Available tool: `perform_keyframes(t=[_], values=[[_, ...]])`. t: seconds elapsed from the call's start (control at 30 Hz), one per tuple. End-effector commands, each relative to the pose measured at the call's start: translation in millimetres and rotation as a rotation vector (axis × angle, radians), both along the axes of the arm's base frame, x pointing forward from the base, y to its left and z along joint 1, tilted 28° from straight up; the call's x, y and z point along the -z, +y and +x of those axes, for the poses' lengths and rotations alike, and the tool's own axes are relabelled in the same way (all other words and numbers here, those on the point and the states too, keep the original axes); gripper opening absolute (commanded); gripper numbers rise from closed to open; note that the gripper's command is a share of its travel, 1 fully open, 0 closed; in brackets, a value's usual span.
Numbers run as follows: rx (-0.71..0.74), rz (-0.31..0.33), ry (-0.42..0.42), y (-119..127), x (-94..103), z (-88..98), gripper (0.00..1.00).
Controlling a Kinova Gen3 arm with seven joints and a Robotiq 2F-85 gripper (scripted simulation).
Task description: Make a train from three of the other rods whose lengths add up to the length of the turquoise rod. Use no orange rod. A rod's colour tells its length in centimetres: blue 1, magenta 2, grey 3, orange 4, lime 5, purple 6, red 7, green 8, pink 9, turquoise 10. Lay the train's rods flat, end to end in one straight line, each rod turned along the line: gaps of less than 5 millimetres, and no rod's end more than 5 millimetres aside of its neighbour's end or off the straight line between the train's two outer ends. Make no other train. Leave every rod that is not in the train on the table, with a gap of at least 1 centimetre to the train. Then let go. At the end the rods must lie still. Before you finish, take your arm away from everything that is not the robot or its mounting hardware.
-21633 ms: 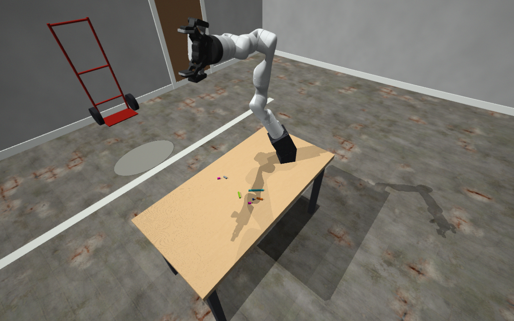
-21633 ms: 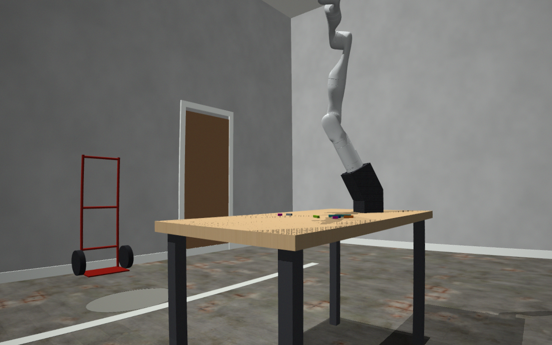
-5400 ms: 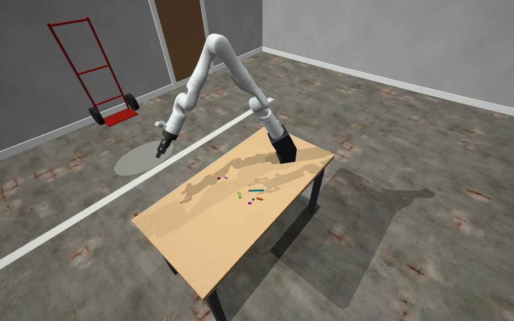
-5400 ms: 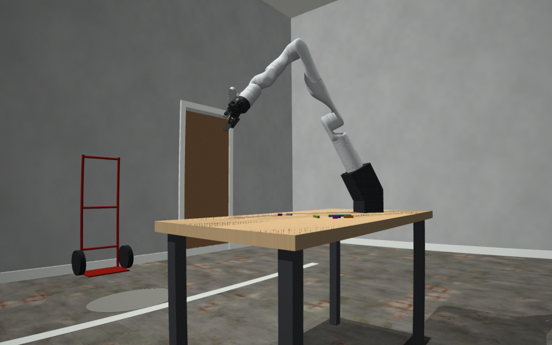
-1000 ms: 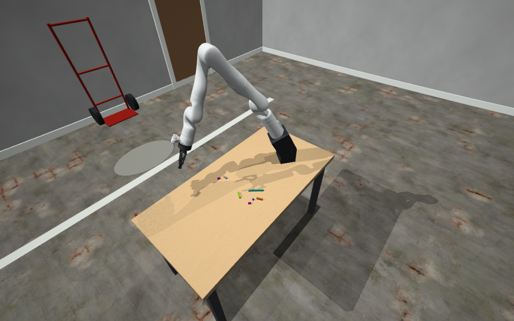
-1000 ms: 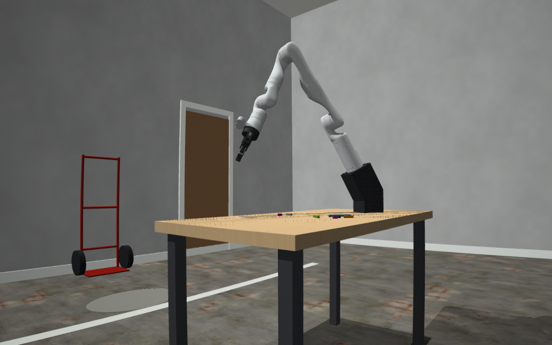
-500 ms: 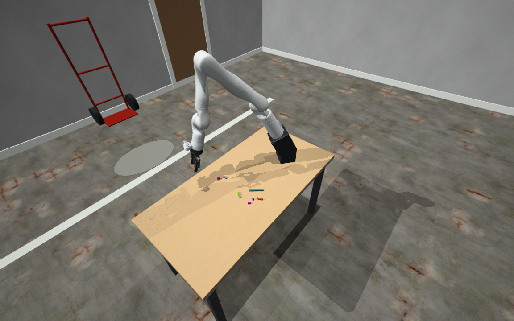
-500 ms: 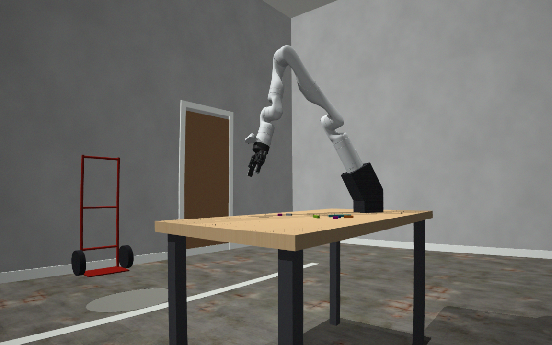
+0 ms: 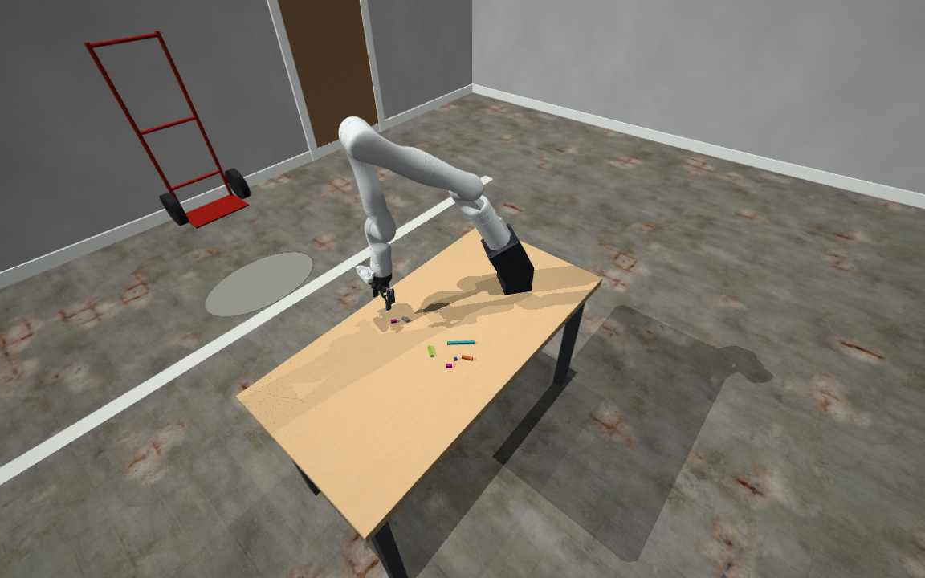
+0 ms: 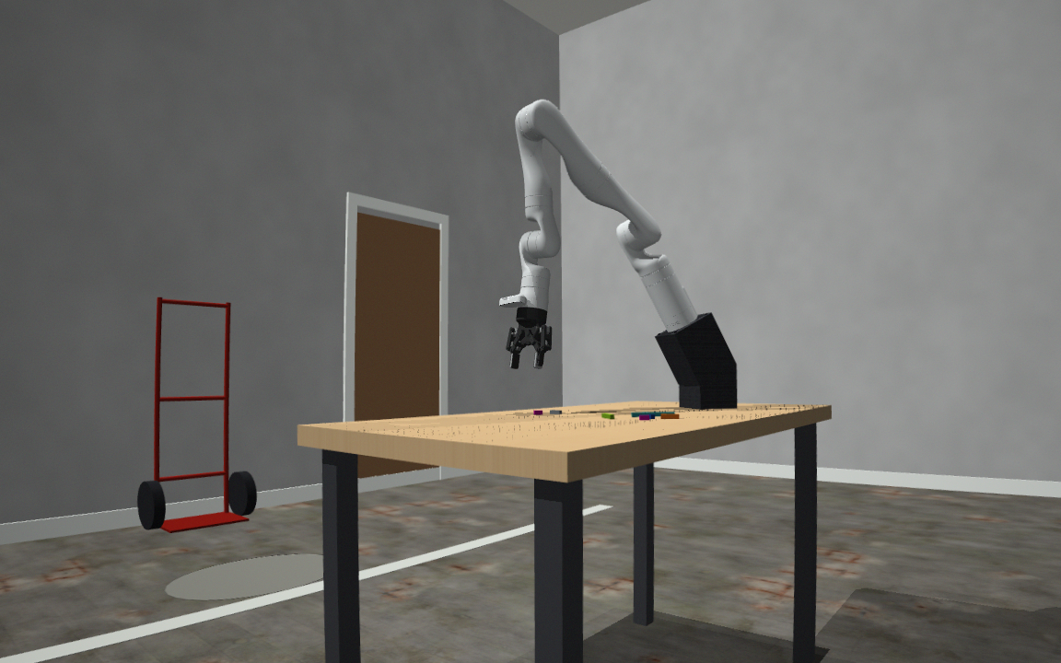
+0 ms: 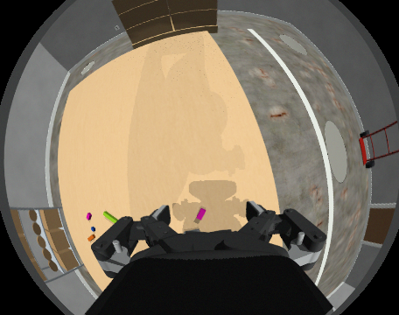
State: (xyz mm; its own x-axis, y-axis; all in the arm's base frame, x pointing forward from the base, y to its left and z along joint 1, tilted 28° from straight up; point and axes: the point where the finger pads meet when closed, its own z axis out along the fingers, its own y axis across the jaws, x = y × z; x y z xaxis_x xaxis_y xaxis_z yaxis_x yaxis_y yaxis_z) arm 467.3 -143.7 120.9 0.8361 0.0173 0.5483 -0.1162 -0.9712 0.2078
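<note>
My gripper (image 9: pixel 389 303) (image 10: pixel 527 364) (image 11: pixel 207 212) is open and empty, above the table. Below it lies a magenta rod (image 9: pixel 393 321) (image 10: pixel 538 412) (image 11: pixel 201 213). A grey rod (image 9: pixel 405 319) (image 10: pixel 554 412) is close beside that one, mostly hidden by the gripper in the wrist view. Farther off lie a turquoise rod (image 9: pixel 461 343), a lime rod (image 9: pixel 430 351) (image 10: pixel 608 416) (image 11: pixel 109 216), a blue rod (image 9: pixel 455 358) (image 11: pixel 93 228) and a second magenta rod (image 9: pixel 449 365) (image 10: pixel 644 417) (image 11: pixel 88 216). The rods lie apart; the turquoise one is hidden in the wrist view.
An orange rod (image 9: pixel 467 357) (image 10: pixel 670 416) (image 11: pixel 91 238) lies close to the blue rod. The arm's black base (image 9: pixel 514 264) (image 10: pixel 703 363) stands at one end of the wooden table (image 9: pixel 351 431) (image 10: pixel 468 436) (image 11: pixel 94 131). The near magenta and grey rods lie toward the table's far long edge in the top view.
</note>
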Motion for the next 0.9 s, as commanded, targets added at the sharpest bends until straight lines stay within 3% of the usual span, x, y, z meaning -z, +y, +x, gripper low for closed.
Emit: perform_keyframes(t=[0.0,0.47,0.87], values=[[-0.022,-0.018,0.065,0.6,29.4,-18.7,1.00],[-0.116,-0.064,0.171,2.8,66.9,-56.9,1.00],[-0.134,-0.072,0.191,3.5,73.5,-64.5,1.00]])
